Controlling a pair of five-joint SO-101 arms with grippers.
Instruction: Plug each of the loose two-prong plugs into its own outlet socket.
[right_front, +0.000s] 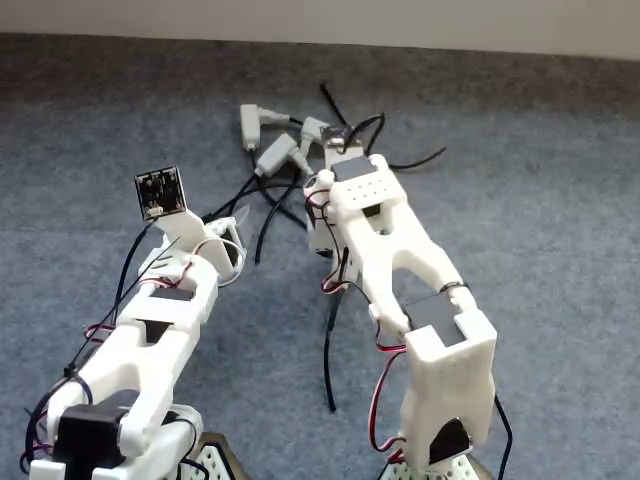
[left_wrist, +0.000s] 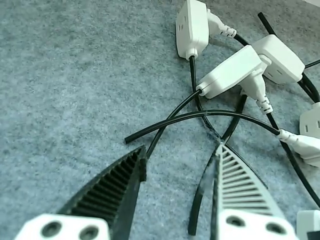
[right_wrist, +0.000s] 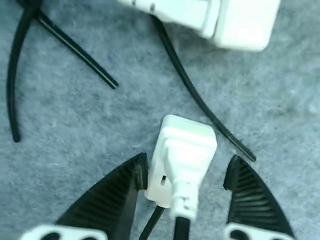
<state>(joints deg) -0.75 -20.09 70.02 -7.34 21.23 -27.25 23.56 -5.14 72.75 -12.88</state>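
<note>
White plug (right_wrist: 185, 145) lies on the grey counter (right_wrist: 75, 130) between the right claw's (right_wrist: 189, 159) part-open jaws — ungripped; an off-centre squeeze could twist it away. The left claw (left_wrist: 181, 150) gapes empty over black cables (left_wrist: 192, 75) — a likely snag.

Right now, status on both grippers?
Left gripper open above tangled black cords. Right gripper part open, astride white plug. Loose cord lies beside it.

High camera behind arms (right_front: 400, 250), wrist cameras close over shared cables (left_wrist: 193, 75)
</note>
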